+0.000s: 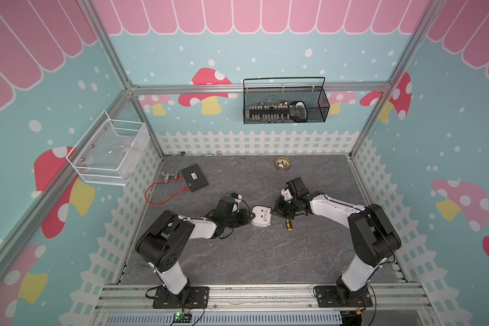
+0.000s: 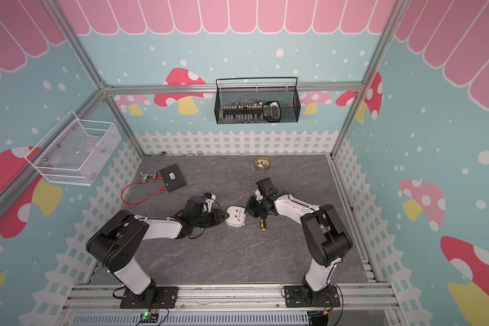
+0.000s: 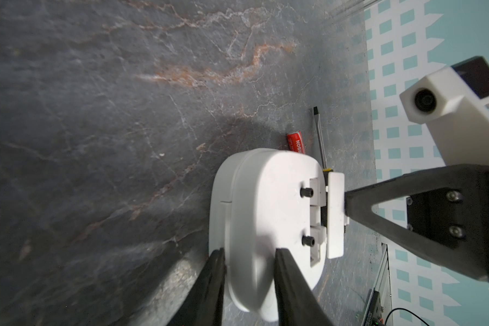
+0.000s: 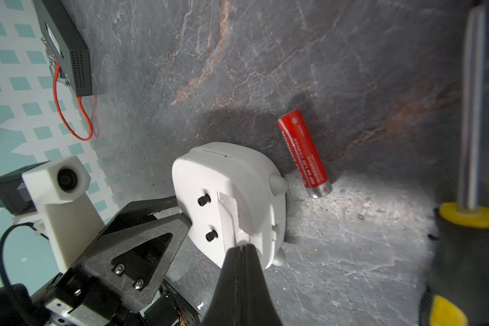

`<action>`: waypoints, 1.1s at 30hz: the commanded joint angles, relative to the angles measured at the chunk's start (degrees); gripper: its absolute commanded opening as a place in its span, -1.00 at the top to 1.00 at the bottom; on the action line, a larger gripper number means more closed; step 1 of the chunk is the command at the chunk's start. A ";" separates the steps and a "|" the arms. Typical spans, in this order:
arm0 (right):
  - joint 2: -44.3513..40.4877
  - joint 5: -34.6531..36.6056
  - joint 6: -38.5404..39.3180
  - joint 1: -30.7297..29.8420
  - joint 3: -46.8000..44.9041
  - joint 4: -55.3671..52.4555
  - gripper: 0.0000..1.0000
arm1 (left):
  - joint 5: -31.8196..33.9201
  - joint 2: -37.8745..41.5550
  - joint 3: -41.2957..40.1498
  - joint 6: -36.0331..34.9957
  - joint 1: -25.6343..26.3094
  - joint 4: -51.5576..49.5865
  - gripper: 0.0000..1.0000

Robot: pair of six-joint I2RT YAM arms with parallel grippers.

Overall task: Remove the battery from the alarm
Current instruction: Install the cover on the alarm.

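Note:
The white alarm lies face down mid-table, its back with two black knobs upward. My left gripper is part open around the alarm's rounded edge, one finger on each side. A white cover stands up beside the rectangular recess. My right gripper is shut with nothing between its fingers, its tip against that cover. The red battery lies on the table just beyond the alarm, outside it.
A black-and-yellow screwdriver lies by the right gripper. A black box with an orange cable sits at the back left, a brass disc at the back. Wire baskets hang on the back wall and left wall.

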State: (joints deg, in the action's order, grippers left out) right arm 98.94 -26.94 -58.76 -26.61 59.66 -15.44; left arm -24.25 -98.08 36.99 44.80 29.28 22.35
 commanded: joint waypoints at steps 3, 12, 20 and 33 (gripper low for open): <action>-0.85 1.49 0.15 -1.12 0.99 -1.19 1.00 | 0.53 -1.59 -1.31 -0.70 -0.19 -3.54 0.35; -0.18 2.41 -0.46 -1.79 1.41 -1.01 1.00 | 0.46 -1.62 -1.31 -0.76 -0.21 -3.47 0.35; 0.64 2.77 -0.65 -2.37 2.29 -1.04 1.00 | 0.43 -1.70 -1.40 -0.69 -0.19 -3.27 0.35; 1.00 3.20 -0.45 -2.74 2.13 -1.74 1.00 | 0.43 -1.59 -1.57 -0.87 -0.23 -3.17 0.35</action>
State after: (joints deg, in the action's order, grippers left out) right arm 99.39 -24.80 -59.00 -28.99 61.17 -15.68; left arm -24.27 -98.08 36.99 44.80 29.28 22.39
